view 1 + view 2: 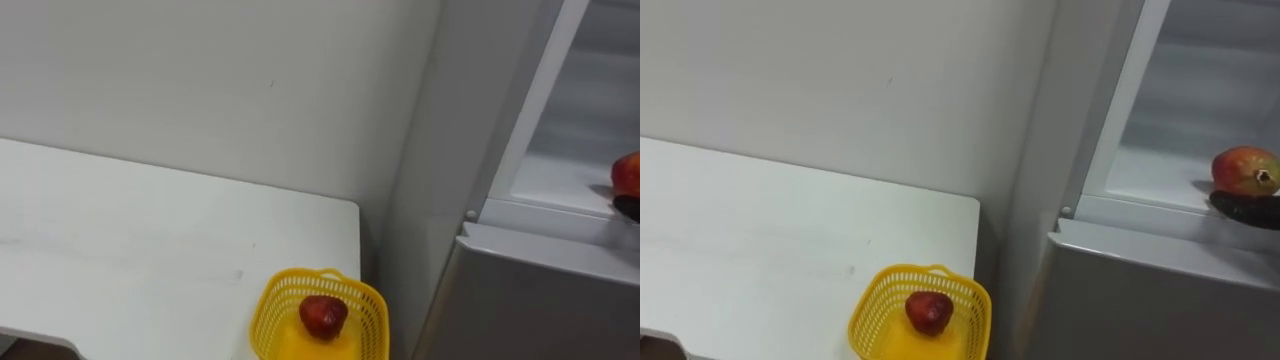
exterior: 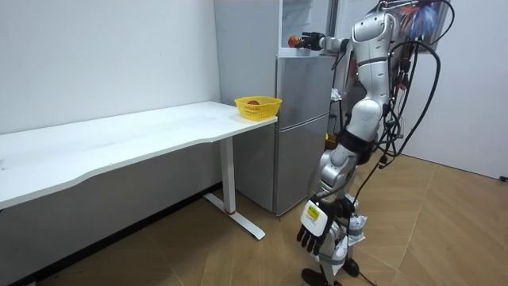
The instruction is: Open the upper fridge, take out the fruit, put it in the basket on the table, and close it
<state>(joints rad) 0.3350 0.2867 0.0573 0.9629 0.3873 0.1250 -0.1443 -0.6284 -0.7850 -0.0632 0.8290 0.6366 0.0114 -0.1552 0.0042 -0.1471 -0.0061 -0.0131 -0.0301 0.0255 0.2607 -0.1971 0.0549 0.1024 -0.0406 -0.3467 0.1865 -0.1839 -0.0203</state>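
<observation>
Red-yellow fruit (image 1: 1245,169) sits at the front edge of the open upper fridge (image 1: 1160,172) shelf. Right hand (image 1: 1246,209) lies just under it, touching; the fingers are open, not gripping. Left hand (image 2: 314,229) hangs low, fingers relaxed. Beside the fridge, the table (image 1: 760,230) corner carries a yellow basket (image 1: 866,312) holding a red fruit (image 1: 928,312).

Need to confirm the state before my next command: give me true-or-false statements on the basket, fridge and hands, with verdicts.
1. The yellow basket holds a red fruit. True.
2. The basket stands inside the fridge. False: it stands on the white table, beside the fridge.
3. The upper compartment is shut. False: it is open, a reddish fruit at its front edge.
4. The right hand is at that fruit. True.
5. The left hand rests on the table. False: it hangs low beside the legs.
</observation>
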